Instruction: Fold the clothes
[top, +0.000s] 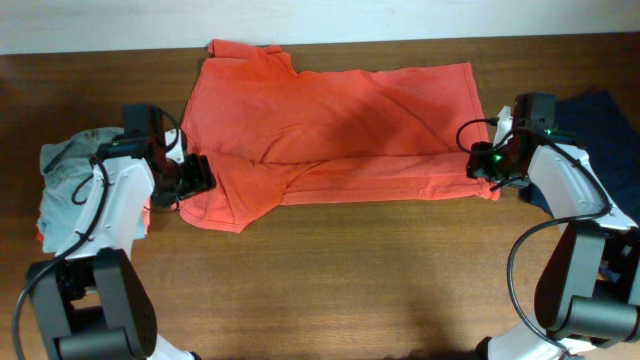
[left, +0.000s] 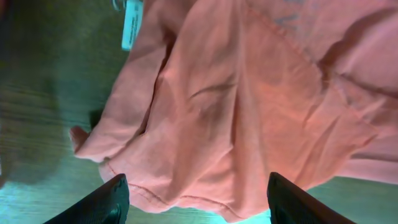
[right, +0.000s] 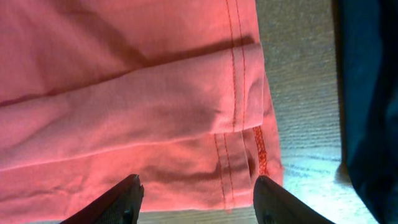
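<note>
Overhead shows the orange-red cotton T-shirt (top: 340, 120) lying sideways across the brown wooden table (top: 350, 290), hem towards my right, its near long edge turned up in a band over the body. My left claw (top: 195, 178) sits at the rumpled sleeve end and my right claw (top: 483, 165) at the hem corner. Both are spread wide and hold nothing; in the wrist views the black fingers (left: 115, 199) stand either side of the cloth edge. A crumpled light grey garment (top: 70, 165) lies beyond my left arm, a dark navy garment (top: 600, 120) beyond my right. I judge the fold half made. To do it well I should pinch both layers at the doubled hem stitching (right: 236, 74), gather the loose puckers on the left, lift both ends together, keep the edge taut and lay it level.
</note>
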